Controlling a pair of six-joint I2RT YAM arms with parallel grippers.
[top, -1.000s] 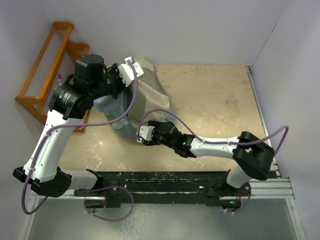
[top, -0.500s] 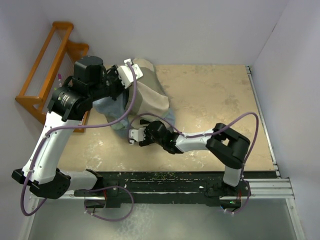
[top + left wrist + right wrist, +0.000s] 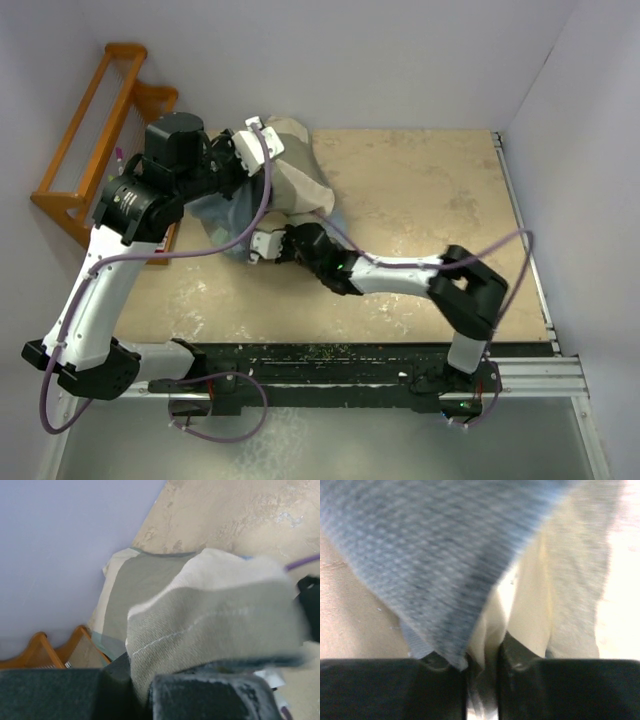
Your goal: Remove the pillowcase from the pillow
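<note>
The pillowcase (image 3: 300, 185) hangs bunched at the table's back left, showing beige and olive-grey, with a blue-grey flap (image 3: 213, 213) below. My left gripper (image 3: 258, 145) holds it up, shut on an olive-grey fold (image 3: 215, 615); its jaws (image 3: 132, 680) pinch the cloth. My right gripper (image 3: 262, 243) sits at the bundle's near lower edge. In the right wrist view it (image 3: 484, 660) is shut on a fold of the cream pillow (image 3: 530, 610), with the blue-grey pillowcase (image 3: 435, 545) draped over the left finger. The case hides most of the pillow in the top view.
An orange wooden rack (image 3: 95, 130) stands against the left wall beside the left arm. The beige table (image 3: 430, 190) stretches to the right, bounded by walls behind and at the right. A purple cable (image 3: 255, 215) loops across the bundle.
My right gripper moved left and farther in under the bundle, then shut on the cream fabric. The left gripper kept hold of the pillowcase and barely moved.
</note>
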